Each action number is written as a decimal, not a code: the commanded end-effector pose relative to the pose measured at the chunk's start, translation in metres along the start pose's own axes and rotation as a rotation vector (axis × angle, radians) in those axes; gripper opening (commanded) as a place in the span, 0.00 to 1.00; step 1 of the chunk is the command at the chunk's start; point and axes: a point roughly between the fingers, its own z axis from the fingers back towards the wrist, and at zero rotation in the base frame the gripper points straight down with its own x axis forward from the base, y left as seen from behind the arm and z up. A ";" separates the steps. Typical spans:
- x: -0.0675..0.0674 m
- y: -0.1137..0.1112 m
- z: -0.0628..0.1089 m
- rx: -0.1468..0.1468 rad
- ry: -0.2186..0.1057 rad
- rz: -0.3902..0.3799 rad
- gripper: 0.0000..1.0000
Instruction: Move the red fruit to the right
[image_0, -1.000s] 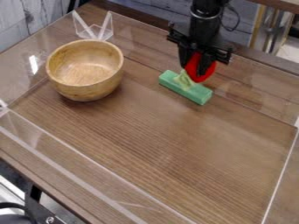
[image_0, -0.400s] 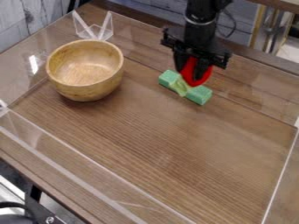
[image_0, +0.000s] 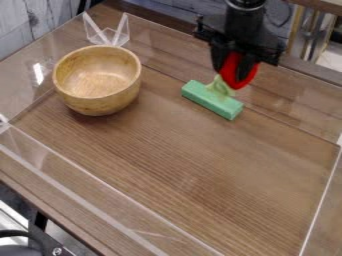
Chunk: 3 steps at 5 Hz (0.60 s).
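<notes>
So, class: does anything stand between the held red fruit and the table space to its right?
Nothing visible does. The tool holds the fruit above the green block; the table to its right is bare wood.

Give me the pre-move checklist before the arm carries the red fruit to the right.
1. Grip: the gripper is shut on the red fruit, red showing between the fingers: ok.
2. Lift: the fruit looks raised off the green block; exact clearance: cannot tell.
3. Path to the right: the table right of the block shows bare wood: ok.
4. Right border: the clear wall edges the table there; stopping room: cannot tell.
5. Wooden bowl: far left, away from the path: ok.
6. Fruit's leafy stem: light green, visible below the red: ok.
</notes>
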 end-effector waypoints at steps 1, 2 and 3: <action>-0.003 -0.028 0.017 -0.038 -0.063 -0.033 0.00; -0.021 -0.057 -0.002 -0.050 -0.021 -0.057 0.00; -0.036 -0.067 -0.013 -0.081 0.017 -0.109 0.00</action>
